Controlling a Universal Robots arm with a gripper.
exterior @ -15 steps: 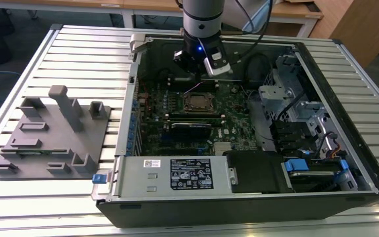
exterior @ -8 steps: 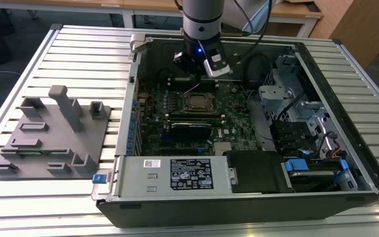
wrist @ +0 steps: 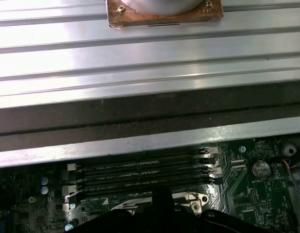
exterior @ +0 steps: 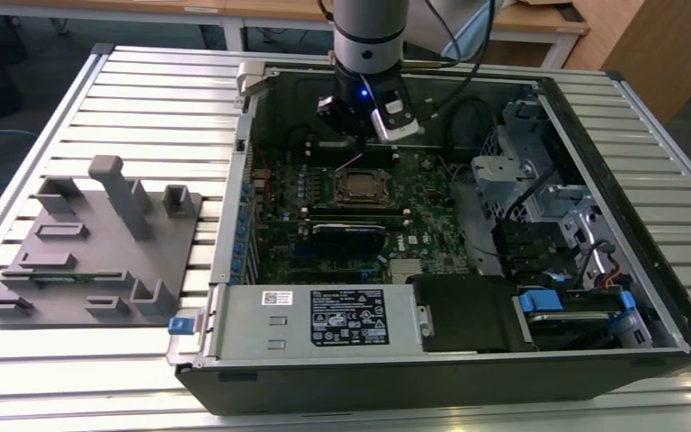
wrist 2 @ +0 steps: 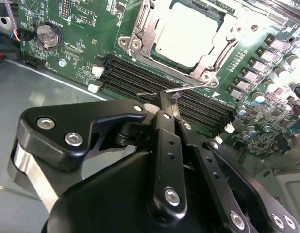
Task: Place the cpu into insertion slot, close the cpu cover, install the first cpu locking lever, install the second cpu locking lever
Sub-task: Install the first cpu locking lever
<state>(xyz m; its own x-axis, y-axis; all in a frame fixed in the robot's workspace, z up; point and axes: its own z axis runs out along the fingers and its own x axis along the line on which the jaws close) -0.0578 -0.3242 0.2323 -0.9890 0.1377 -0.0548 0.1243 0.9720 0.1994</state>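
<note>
Condition at this moment:

- The gripper (wrist 2: 163, 99) has its jaws pressed together, with no gap visible between the fingertips.
- The cpu (wrist 2: 186, 34) sits in the slot (wrist 2: 128, 43), pale face up.
- The cover (wrist 2: 214, 57) lies flat over the cpu, which shows through its square cut-out. Judged from this, the first two steps are complete.
- A thin wire lever (wrist 2: 189, 88) stands clear of the cover, out over the memory slots (wrist 2: 140, 80), so it appears unlatched.

Governing relation:

- In the second wrist view the lever's long axis runs at an angle to the memory slots and to the nearest edge of the slot. It crosses the line of the fingers roughly at right angles.
- The fingertips meet the wire near its hooked free end, either touching it or just beside it. It cannot be told whether the closed jaws clamp the wire or only bear against it.
- The slot lies straight ahead of the jaws, on the far side of the memory slots.
- In the exterior view the gripper hangs inside the open case, on the side of the slot away from the power supply (exterior: 321, 317).

Judgement: the work in hand is a locking lever. Any motion of the wire has to be taken across its length, toward the slot.
</note>
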